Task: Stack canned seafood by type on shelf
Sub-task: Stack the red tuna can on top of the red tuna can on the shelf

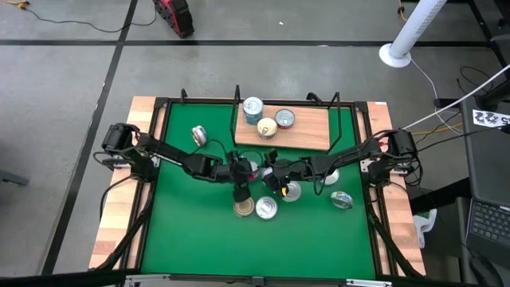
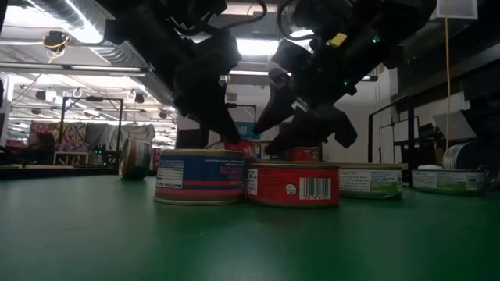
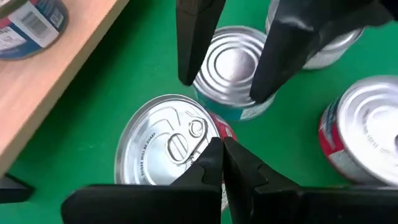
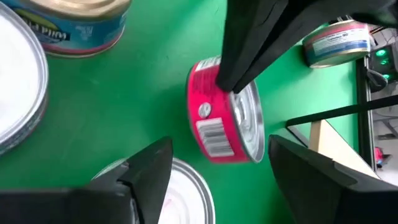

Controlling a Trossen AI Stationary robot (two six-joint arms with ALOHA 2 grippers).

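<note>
While the left gripper (image 3: 222,163), pressed together, hangs over a red tin (image 3: 171,146), the spread right gripper (image 4: 217,165) nearby risks the arms colliding.

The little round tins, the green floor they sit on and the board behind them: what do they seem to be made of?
The tins look like shiny metal: silvery ribbed lids with a pull tab, wrapped in printed, probably paper labels. The green mat looks like matte felt or rubber; it gives no glare, so I can't say which. The shelf looks like pale unvarnished wood with visible grain, framed by thin black wire.
</note>
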